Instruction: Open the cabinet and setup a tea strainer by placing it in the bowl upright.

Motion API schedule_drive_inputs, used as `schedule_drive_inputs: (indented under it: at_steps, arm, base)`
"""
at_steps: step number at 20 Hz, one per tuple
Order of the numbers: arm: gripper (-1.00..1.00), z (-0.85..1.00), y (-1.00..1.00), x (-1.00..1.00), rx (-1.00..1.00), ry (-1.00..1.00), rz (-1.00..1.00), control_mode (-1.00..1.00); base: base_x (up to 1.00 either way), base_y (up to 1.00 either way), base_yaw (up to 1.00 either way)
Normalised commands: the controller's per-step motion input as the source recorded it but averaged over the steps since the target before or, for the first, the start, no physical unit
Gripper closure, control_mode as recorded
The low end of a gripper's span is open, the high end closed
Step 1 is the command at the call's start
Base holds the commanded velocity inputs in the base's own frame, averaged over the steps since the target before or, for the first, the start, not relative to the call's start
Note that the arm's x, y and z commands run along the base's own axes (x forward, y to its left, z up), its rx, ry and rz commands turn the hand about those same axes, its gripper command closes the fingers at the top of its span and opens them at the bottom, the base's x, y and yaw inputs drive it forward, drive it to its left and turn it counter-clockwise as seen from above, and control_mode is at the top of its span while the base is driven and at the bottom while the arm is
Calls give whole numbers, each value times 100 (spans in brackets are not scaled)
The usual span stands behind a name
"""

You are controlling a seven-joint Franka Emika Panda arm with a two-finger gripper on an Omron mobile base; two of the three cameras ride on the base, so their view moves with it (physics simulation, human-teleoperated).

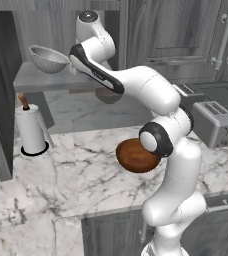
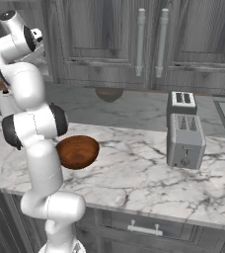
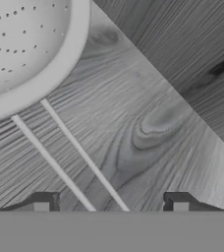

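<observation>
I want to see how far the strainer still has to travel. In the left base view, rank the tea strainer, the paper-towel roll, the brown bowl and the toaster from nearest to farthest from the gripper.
From the gripper, up at the open cabinet's shelf:
1. tea strainer, on the shelf right beside it, to the left.
2. paper-towel roll, below on the counter's left.
3. bowl, mid-counter, partly behind the arm.
4. toaster, far right.
</observation>
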Motion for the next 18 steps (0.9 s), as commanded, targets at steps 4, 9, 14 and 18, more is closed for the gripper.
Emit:
schedule_drive_inputs:
  at_steps: [4, 9, 14, 18]
  arm:
    - [100, -15, 1, 9, 2, 3, 0, -100]
    - [100, -14, 0, 6, 1, 1, 0, -100]
    - [100, -8, 6, 6, 0, 0, 0, -100]
    - [100, 0, 19, 0, 0, -1, 0, -100]
  base:
    - [0, 0, 0]
    - [0, 0, 0]
    - [0, 0, 0]
    - [0, 0, 0]
